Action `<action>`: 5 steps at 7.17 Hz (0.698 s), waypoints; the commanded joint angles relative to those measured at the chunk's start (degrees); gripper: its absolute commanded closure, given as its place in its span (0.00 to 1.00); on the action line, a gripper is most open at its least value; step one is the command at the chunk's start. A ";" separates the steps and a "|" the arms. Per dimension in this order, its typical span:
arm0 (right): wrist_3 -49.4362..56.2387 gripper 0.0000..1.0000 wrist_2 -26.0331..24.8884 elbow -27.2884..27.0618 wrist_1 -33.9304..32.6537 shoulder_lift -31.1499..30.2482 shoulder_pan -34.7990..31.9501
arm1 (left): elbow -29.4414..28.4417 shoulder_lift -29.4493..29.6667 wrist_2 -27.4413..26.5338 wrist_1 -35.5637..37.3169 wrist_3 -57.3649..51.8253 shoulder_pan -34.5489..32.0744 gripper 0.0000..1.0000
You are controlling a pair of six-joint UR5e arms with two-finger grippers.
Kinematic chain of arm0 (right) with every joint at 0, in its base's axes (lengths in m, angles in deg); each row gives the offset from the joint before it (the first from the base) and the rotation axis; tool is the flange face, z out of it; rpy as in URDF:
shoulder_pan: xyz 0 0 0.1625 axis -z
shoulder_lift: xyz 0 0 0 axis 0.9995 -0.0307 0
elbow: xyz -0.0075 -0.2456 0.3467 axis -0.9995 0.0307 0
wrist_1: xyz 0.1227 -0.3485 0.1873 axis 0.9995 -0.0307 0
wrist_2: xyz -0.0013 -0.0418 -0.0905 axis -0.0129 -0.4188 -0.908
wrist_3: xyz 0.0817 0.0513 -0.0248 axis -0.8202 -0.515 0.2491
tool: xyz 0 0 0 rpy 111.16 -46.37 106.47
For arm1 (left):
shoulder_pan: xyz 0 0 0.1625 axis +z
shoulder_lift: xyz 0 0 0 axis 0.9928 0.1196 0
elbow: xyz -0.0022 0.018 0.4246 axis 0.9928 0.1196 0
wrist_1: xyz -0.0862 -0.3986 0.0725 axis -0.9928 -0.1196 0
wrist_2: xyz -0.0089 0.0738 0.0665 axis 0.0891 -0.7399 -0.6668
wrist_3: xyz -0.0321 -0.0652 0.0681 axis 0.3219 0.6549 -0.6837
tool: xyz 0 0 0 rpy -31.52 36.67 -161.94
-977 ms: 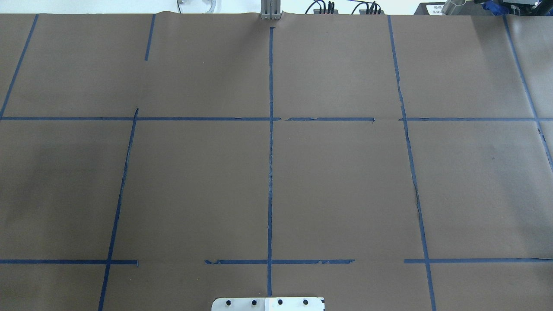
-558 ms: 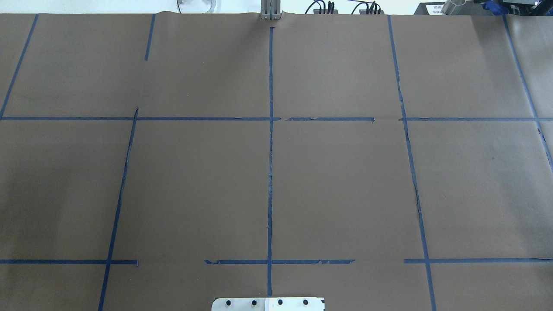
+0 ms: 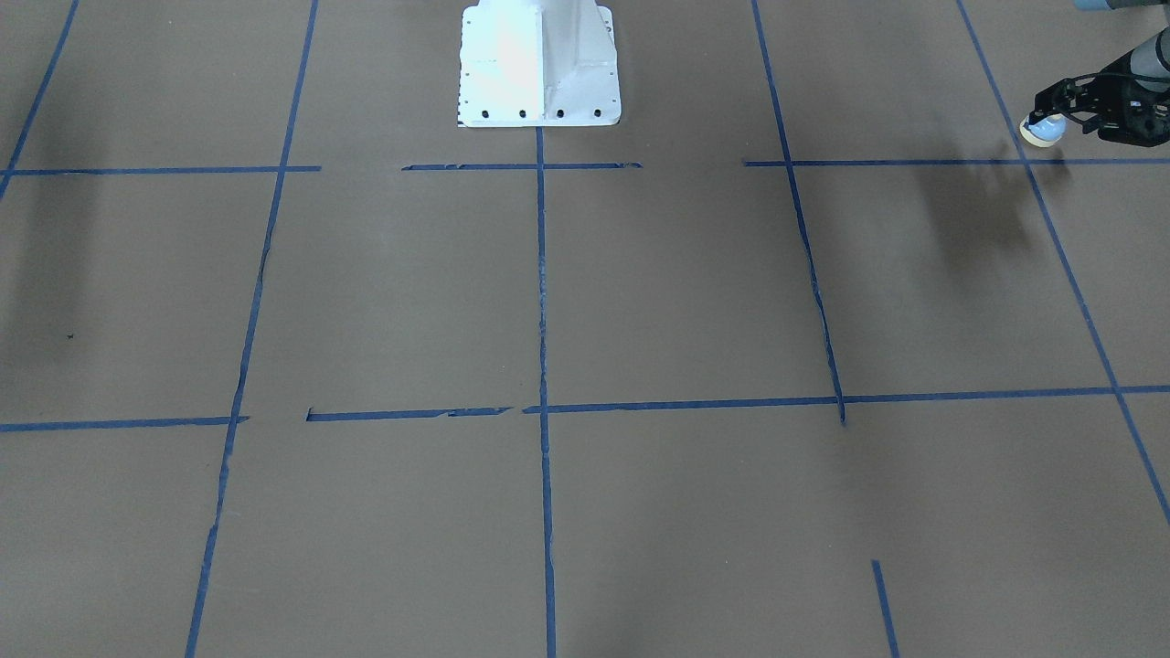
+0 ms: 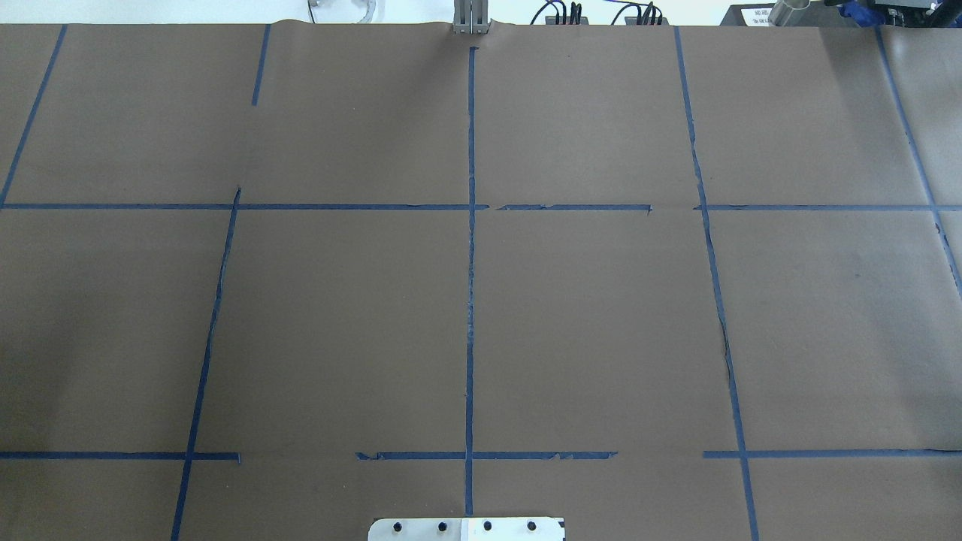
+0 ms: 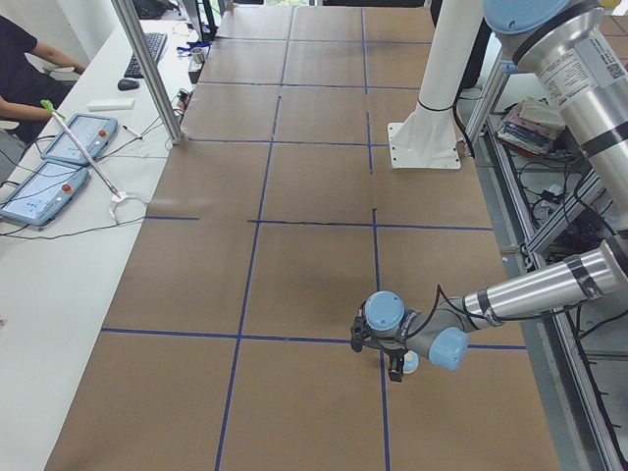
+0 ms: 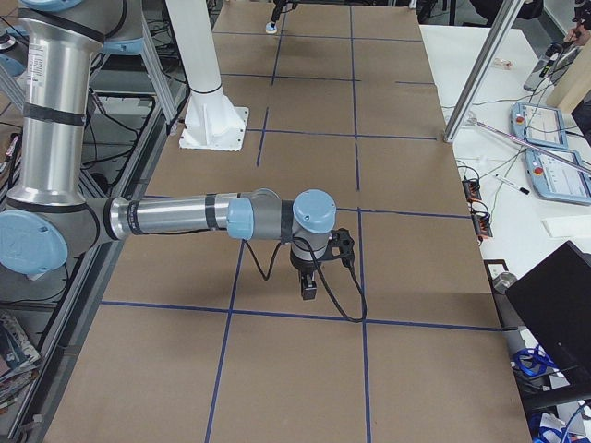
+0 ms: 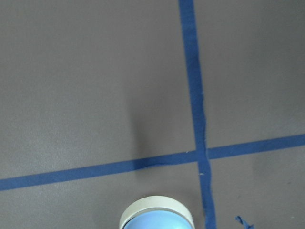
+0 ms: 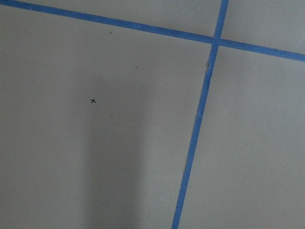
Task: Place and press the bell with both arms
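Note:
The bell [image 3: 1043, 132], with a light blue top and a cream rim, is by my open left gripper [image 3: 1047, 123] at the right edge of the front-facing view, on the brown paper. It also shows at the bottom of the left wrist view [image 7: 156, 217], below and left of a crossing of blue tape lines, and beside the near arm in the exterior left view [image 5: 410, 362]. My right gripper [image 6: 309, 288] shows only in the exterior right view, pointing down over the table; I cannot tell whether it is open or shut. No arm shows in the overhead view.
The white pedestal [image 3: 539, 64] stands at the robot's edge of the table. Blue tape lines [image 4: 470, 300] cut the brown paper into squares. A side table with tablets [image 5: 61, 157] and a metal post [image 5: 147, 74] runs along the far side.
Nothing has moved in the overhead view; only a faint shadow at the table's left has faded.

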 commanded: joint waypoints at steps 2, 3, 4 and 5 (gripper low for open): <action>0.24 0.00 -0.05 0.01 0.01 0.01 0.01 | -0.91 0.15 -0.10 -0.76 0.25 3.72 0.00; 0.33 0.00 0.03 0.01 0.01 0.01 0.01 | -1.09 0.41 -0.11 -0.76 0.17 4.42 0.00; 0.42 0.00 0.03 0.01 0.01 0.01 0.01 | -1.27 1.11 -0.19 -0.76 0.16 5.04 0.00; 0.51 0.00 -0.05 0.01 0.10 0.01 0.01 | -1.88 1.47 -0.54 -0.76 0.25 5.13 0.02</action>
